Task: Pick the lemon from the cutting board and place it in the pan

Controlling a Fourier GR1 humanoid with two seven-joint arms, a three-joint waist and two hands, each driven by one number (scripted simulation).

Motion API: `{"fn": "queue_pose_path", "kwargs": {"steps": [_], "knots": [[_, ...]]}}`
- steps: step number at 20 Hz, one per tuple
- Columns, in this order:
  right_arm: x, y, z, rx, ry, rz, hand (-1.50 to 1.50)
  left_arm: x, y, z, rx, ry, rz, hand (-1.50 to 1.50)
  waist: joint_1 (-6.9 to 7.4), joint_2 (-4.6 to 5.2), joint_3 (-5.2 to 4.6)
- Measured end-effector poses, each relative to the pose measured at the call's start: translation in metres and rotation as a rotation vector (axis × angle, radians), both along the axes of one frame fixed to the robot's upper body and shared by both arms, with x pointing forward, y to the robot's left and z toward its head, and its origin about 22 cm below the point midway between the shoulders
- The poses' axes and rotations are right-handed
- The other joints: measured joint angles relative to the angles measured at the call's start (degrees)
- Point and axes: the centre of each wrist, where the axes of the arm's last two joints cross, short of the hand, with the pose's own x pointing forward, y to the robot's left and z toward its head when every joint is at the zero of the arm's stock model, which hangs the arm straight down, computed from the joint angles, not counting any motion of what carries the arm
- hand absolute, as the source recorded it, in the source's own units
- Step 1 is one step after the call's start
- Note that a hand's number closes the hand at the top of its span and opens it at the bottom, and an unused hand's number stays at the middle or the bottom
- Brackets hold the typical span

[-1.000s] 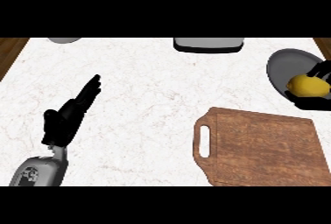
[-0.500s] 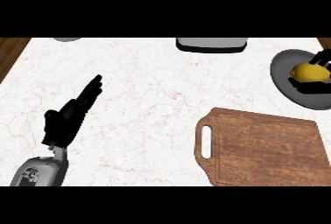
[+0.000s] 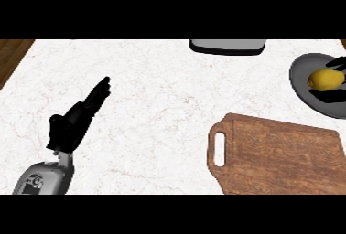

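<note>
The yellow lemon (image 3: 325, 79) is inside the grey pan (image 3: 301, 75) at the far right edge of the head view. My right hand (image 3: 337, 61) is mostly cut off by that edge. Its black fingers curl over the lemon's far side, and its thumb (image 3: 329, 96) shows dark on the near side. I cannot tell whether the lemon touches the pan's floor. The brown wooden cutting board (image 3: 283, 157) lies bare at the lower right, its handle slot facing left. My left hand (image 3: 73, 124) rests open at the left, fingers straight and pointing up-right.
A grey appliance with a dark base (image 3: 226, 46) stands at the counter's back edge. Beyond the counter's upper left corner shows a strip of wooden floor (image 3: 12, 55). White marble counter (image 3: 155, 100) spreads between my left hand and the board.
The lemon, held in my right hand, has shifted away from me, from the pan's near part to its middle. My left hand has not moved.
</note>
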Motion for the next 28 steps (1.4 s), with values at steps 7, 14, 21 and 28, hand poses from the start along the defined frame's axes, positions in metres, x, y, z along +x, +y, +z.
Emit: {"fn": "queue_pose_path", "kwargs": {"steps": [7, 14, 21, 28], "knots": [[0.0, -0.005, 0.002, 0.122, 0.079, 0.018, -1.5, 0.003, -0.002, 0.002, -0.01, -0.01, -0.021, 0.0, 0.88, 0.59, 0.22], [0.005, -0.001, 0.007, 0.392, -0.096, 0.057, -1.5, 0.004, -0.003, 0.001, -0.007, -0.008, -0.018, 0.0, 0.79, 0.78, 0.39], [-0.018, -0.035, 0.009, 0.639, -0.168, 0.114, -1.5, 0.004, 0.002, 0.004, -0.007, -0.01, -0.003, 0.0, 0.16, 0.69, 0.4], [-0.055, -0.071, 0.003, 0.729, -0.217, 0.228, -1.5, 0.004, 0.002, 0.001, -0.006, -0.005, 0.008, 0.0, -0.66, 0.43, 0.39]]}}
